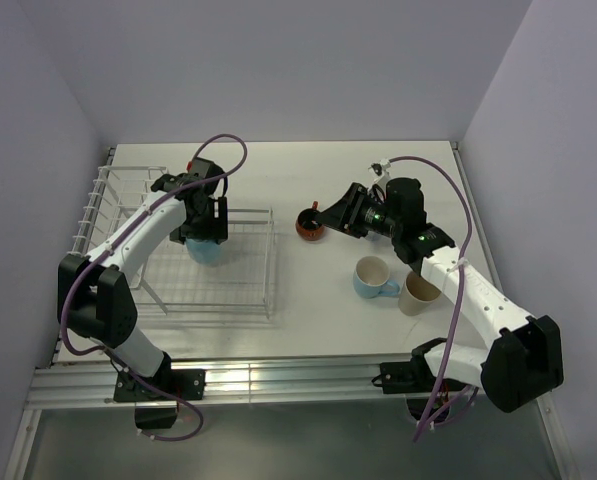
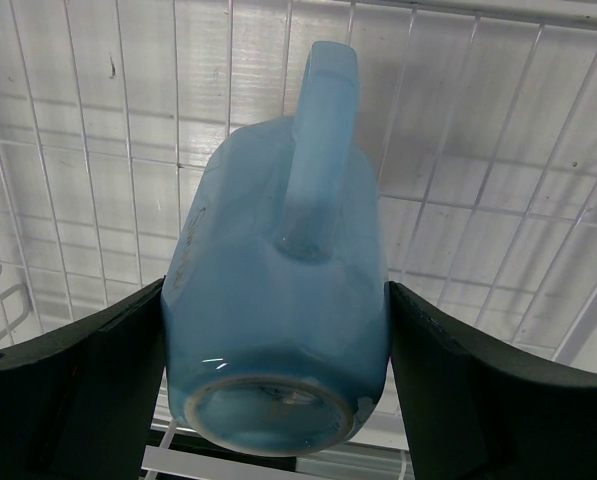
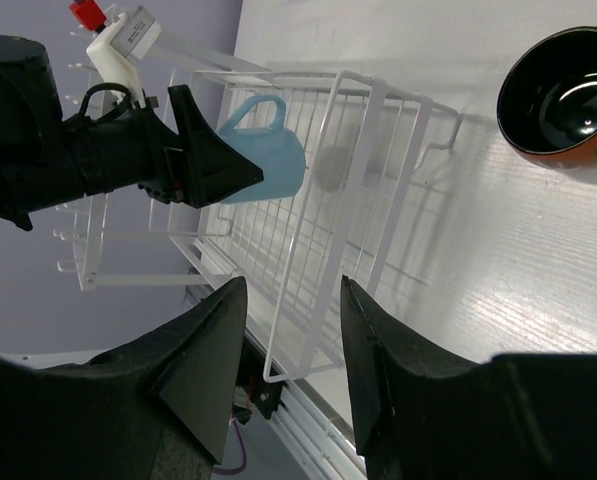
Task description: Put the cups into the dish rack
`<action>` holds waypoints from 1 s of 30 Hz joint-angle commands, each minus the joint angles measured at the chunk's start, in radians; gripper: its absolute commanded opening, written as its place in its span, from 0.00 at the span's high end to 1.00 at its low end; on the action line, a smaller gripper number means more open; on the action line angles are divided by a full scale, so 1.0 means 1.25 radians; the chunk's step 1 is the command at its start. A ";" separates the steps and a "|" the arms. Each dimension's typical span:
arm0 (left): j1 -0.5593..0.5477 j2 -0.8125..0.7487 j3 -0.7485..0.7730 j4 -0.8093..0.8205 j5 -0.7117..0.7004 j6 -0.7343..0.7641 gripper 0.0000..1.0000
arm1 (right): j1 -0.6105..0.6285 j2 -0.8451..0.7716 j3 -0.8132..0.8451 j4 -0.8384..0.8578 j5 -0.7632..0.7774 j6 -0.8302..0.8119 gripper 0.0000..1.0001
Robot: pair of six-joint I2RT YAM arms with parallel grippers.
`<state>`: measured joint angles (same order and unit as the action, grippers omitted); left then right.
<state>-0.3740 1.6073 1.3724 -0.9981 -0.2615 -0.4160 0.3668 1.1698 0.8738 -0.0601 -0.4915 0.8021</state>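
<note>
A light blue cup (image 2: 278, 300) is clamped between my left gripper's (image 2: 278, 335) black fingers, base toward the wrist camera and handle pointing away. It hangs within the outline of the white wire dish rack (image 1: 246, 290); I cannot tell whether it touches the bars. The right wrist view shows the same cup (image 3: 273, 155) over the rack (image 3: 323, 215). My right gripper (image 1: 330, 216) stands open and empty just right of the red-orange cup (image 1: 308, 226), which sits upright on the table. Another light blue cup (image 1: 374, 277) and a cream cup (image 1: 417, 293) stand below the right arm.
The rack's raised end with upright prongs (image 1: 100, 205) is at the far left, near the left wall. Walls close the table (image 1: 308, 175) in at the back and on both sides. A metal rail (image 1: 278, 378) runs along the near edge.
</note>
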 commanded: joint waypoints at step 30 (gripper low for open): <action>0.002 -0.030 -0.007 0.062 -0.058 -0.017 0.01 | 0.006 0.007 0.004 0.028 -0.008 -0.019 0.50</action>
<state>-0.3740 1.6070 1.3632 -0.9451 -0.3130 -0.4313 0.3687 1.1812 0.8738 -0.0601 -0.4927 0.7940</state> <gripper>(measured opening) 0.991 0.502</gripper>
